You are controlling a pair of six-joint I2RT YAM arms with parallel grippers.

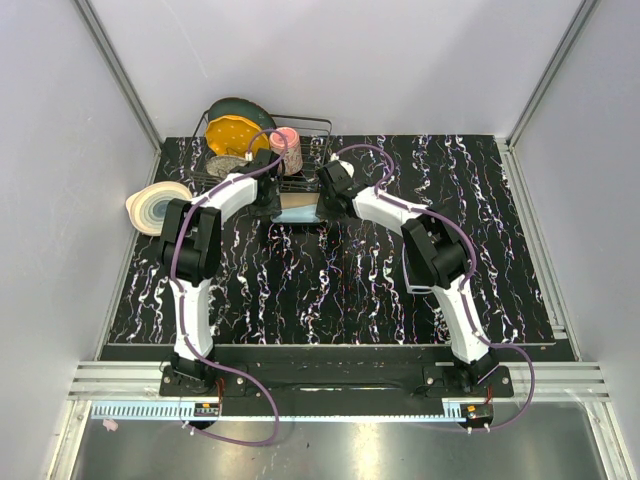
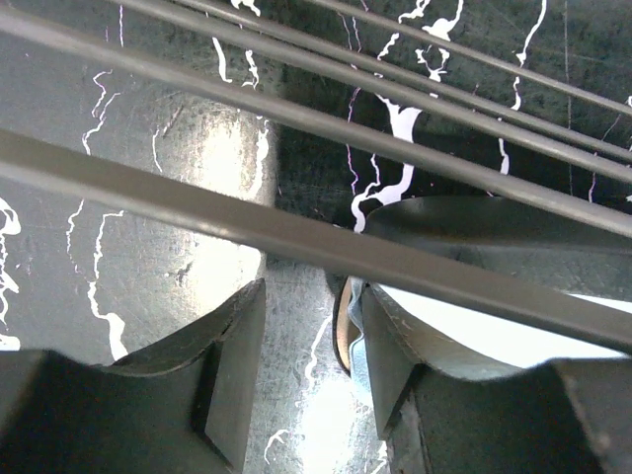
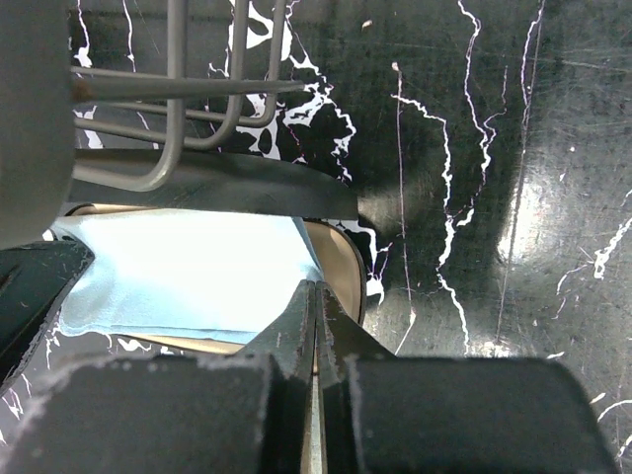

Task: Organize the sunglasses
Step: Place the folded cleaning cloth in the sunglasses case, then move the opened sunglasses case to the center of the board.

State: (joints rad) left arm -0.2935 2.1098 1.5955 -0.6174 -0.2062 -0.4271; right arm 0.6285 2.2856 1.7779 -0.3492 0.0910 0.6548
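Observation:
A black glasses case (image 1: 292, 230) lies open at the back middle of the table, with a light-blue cloth (image 1: 298, 207) spread inside it. The sunglasses do not show in any view. My left gripper (image 1: 268, 202) is at the case's left end. It is open (image 2: 311, 365), bare table shows between its fingers, and the case's end and the cloth edge (image 2: 357, 351) lie against the right finger. My right gripper (image 1: 326, 200) is shut (image 3: 314, 291) at the case's right end, its tips over the tan lining (image 3: 341, 267) beside the cloth (image 3: 178, 272). Whether it pinches the rim, I cannot tell.
A wire rack (image 1: 305, 140) stands right behind the case, with a yellow plate (image 1: 232, 135) and a pink cup (image 1: 287, 152) in it. Its bars (image 2: 296, 232) cross close over the left gripper, and its corner (image 3: 178, 128) is near the right one. A pale bowl (image 1: 158, 205) sits at the left.

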